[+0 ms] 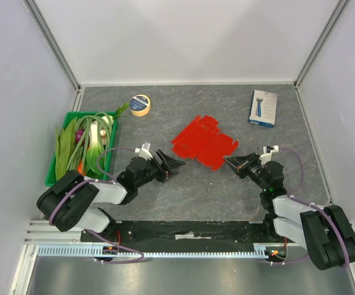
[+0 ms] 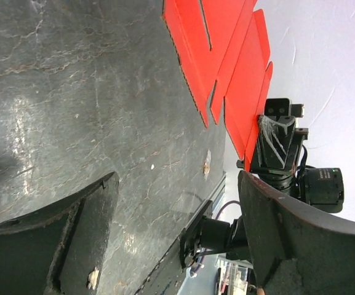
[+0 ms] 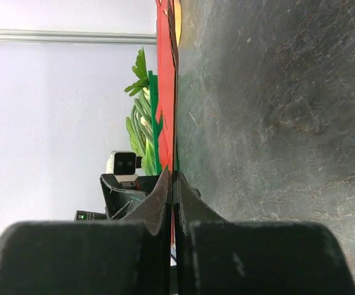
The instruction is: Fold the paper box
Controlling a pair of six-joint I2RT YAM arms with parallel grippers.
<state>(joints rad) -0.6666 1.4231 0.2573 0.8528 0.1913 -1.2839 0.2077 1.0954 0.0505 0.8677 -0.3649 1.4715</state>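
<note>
Red paper box (image 1: 203,144) is held up in the air, unfolded as a flat blank, above the middle of the table (image 1: 226,200), a little toward the far edge. Its tabs and notches show along the outline.

The right gripper (image 1: 229,161) is at the near right corner of the blank. Its fingers (image 3: 159,203) are pressed fully together. In the right wrist view the thin red edge runs straight into the seam between them, so it seems that they pinch this corner.

The left gripper (image 1: 176,166) is low over the table, just beside the near left side of the blank and not touching it. Its fingers (image 2: 72,239) stand wide apart with nothing between them.

A green tray (image 1: 50,178) with long leafy vegetables (image 1: 82,144) stands at the left edge of the table. A roll of tape (image 1: 140,105) lies near the far edge, beside the tray. A white-and-blue box (image 1: 263,108) lies near the far right corner.
</note>
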